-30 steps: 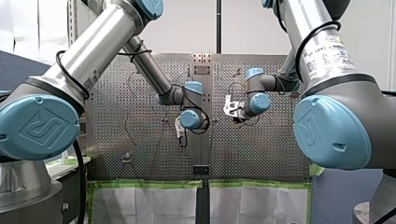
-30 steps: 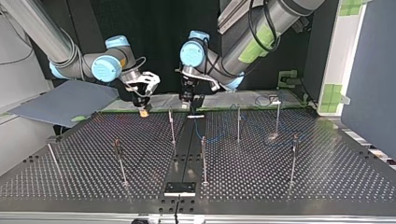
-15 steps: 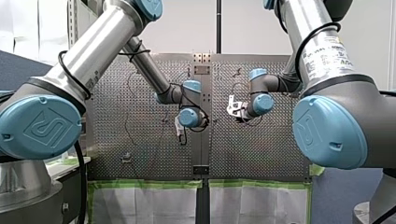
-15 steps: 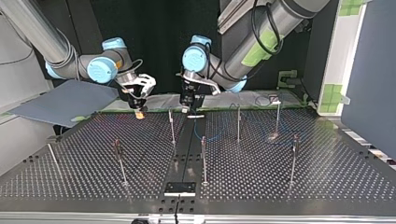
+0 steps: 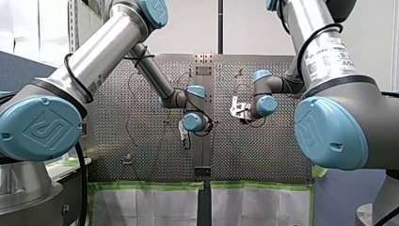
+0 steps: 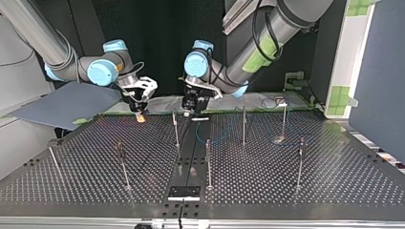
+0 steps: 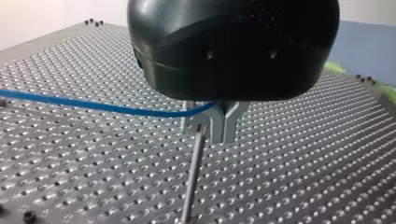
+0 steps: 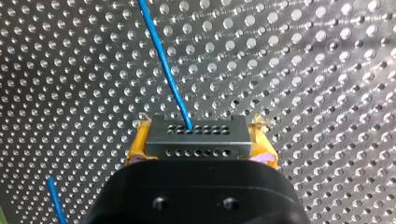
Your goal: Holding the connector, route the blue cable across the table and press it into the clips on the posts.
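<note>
My right end effector [image 8: 201, 142], clamped on the connector [image 8: 196, 128], slid toward 9 o'clock in top view; left end effector [image 7: 215, 122] pinches the blue cable [image 7: 93, 105].

Both arms: silver tube links, grey joint housings, pale-blue round caps with embossed logo. My left arm [image 5: 101, 54]: black cable looped round the link. My right arm [image 5: 324, 56]: black cable, white printed label. Left end effector [image 7: 219, 130]: glossy black dome, grey metal fingers [image 7: 229, 125]. Right end effector [image 8: 201, 140]: black housing, two screws, yellow pads [image 8: 264, 145].
</note>
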